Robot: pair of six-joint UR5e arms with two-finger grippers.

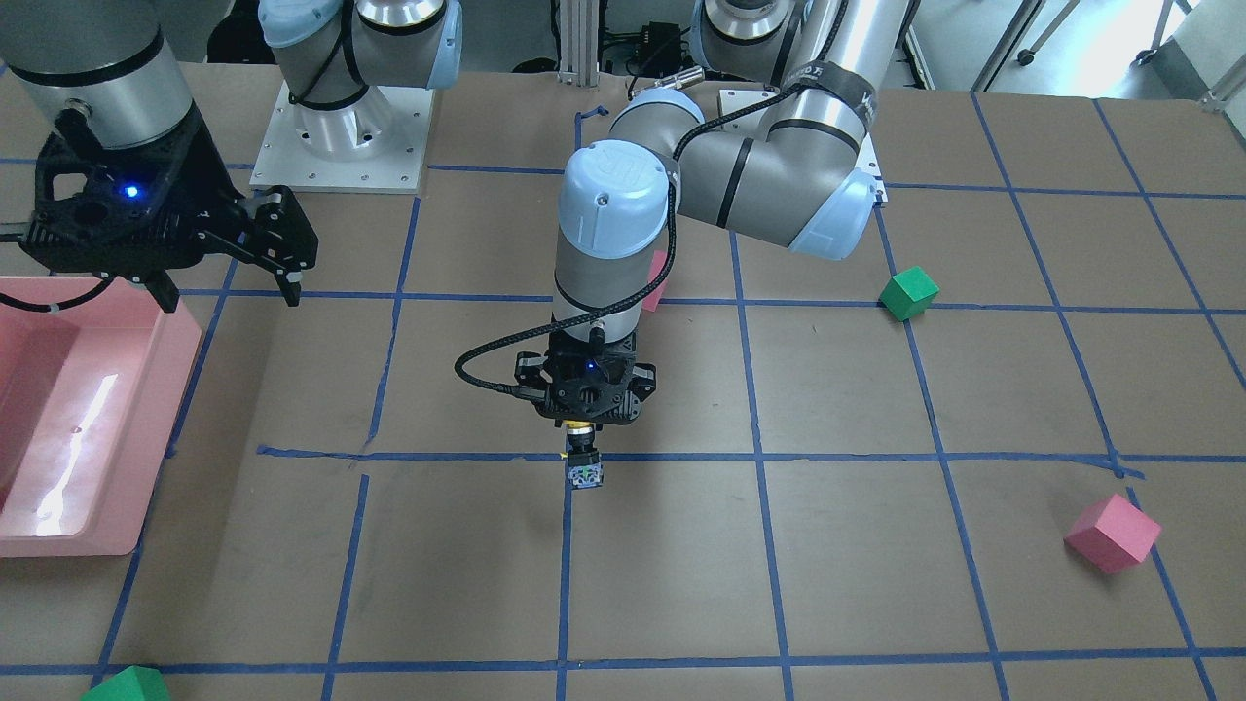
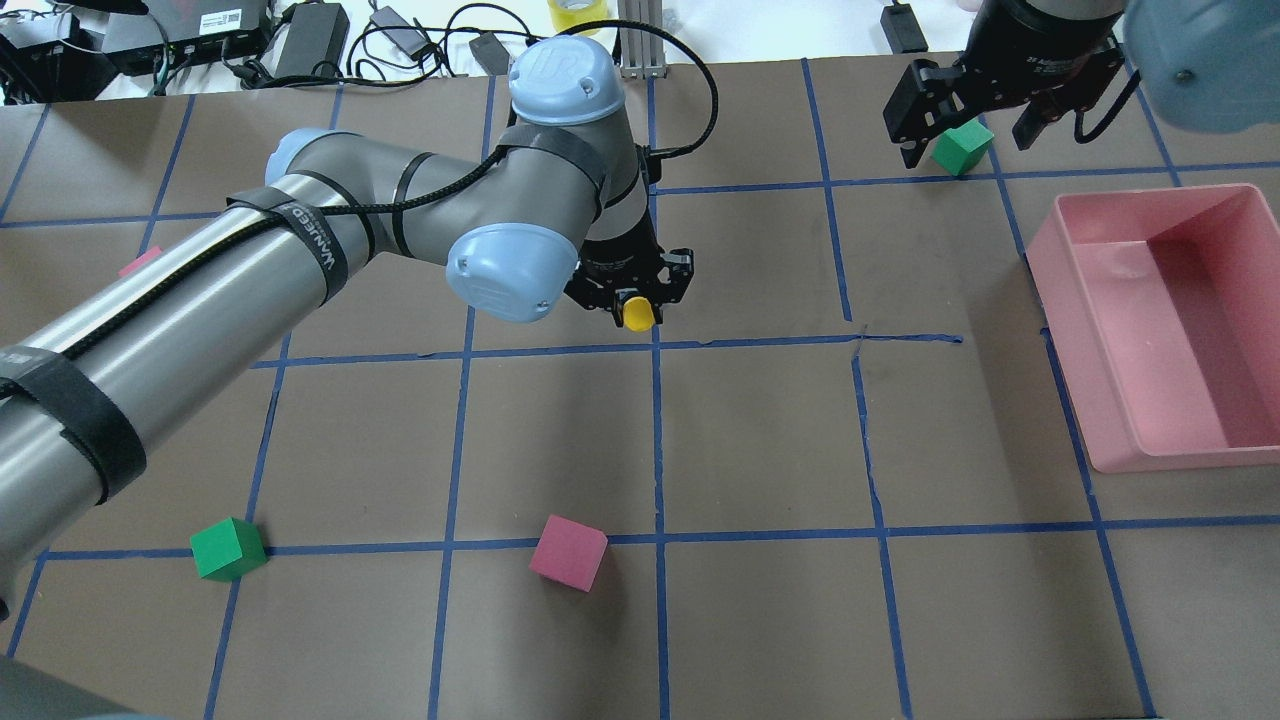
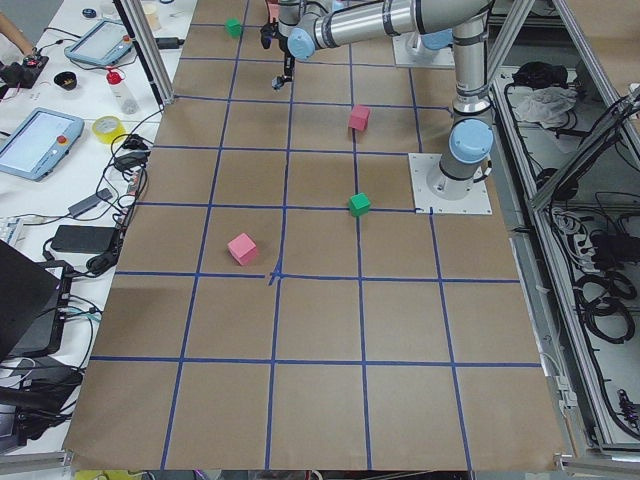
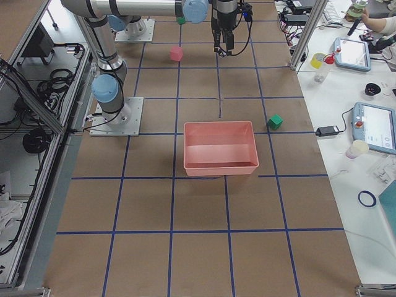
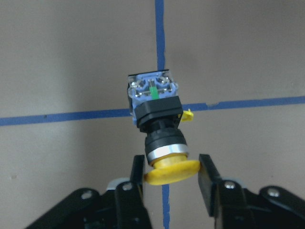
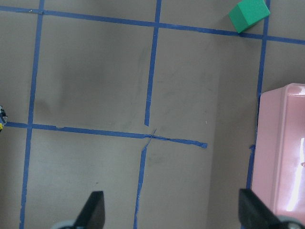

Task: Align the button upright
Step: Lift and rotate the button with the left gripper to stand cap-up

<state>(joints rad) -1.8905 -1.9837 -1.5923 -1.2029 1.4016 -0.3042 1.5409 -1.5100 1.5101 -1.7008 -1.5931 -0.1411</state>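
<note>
Yellow button [image 5: 155, 102] clamped in left gripper [image 5: 171, 167]; right gripper [image 6: 171, 200] apart; two green cubes [image 2: 228, 548] [image 2: 962, 147]; two pink cubes [image 3: 242, 248] [image 3: 359, 118]

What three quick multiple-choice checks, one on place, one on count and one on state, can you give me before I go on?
1. Where is the button?
A. in the right hand
B. in the left hand
C. in neither hand

2. How many green cubes are on the table?
A. one
B. two
C. three

3. What state is the right hand in?
A. open and empty
B. shut on the button
C. shut on a green cube

Answers:
1 B: the left wrist view shows that hand clamped on the yellow cap.
2 B: the overhead view shows two.
3 A: the right wrist view shows it spread wide with nothing between.
</note>
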